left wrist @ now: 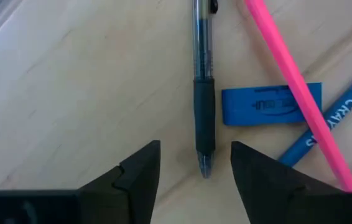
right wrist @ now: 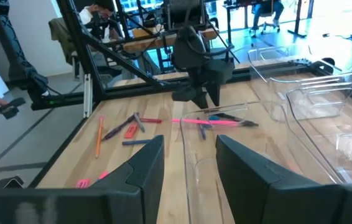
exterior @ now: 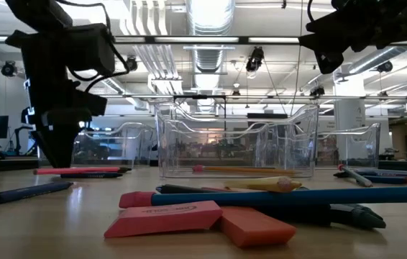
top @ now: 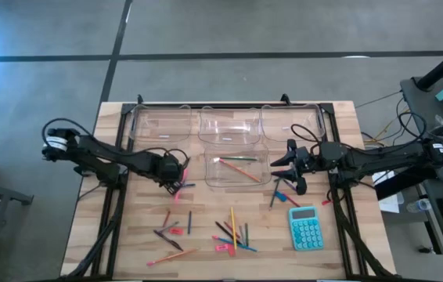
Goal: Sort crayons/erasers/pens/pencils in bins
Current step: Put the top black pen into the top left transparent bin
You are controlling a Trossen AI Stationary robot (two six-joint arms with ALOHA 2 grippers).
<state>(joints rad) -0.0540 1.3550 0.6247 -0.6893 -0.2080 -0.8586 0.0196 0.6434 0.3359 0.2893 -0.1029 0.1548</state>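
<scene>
My left gripper (top: 177,186) is low over the table, left of the middle clear bin (top: 237,166), and open. In the left wrist view its fingers (left wrist: 194,165) stand on either side of the tip end of a dark pen (left wrist: 204,112) without touching it. A blue eraser (left wrist: 269,104), a pink pencil (left wrist: 291,74) and a blue crayon (left wrist: 341,121) lie beside the pen. My right gripper (top: 288,168) is open and empty, raised beside the middle bin's right end. That bin holds an orange pencil (top: 243,171) and a green one (top: 237,159). Three more clear bins (top: 229,125) stand in a row behind it.
A teal calculator (top: 304,228) lies at the near right. Several pencils, pens, crayons and erasers (top: 233,233) are scattered over the near half of the table; two pink erasers (exterior: 164,218) lie closest to the low camera. People show in the room behind (right wrist: 101,12).
</scene>
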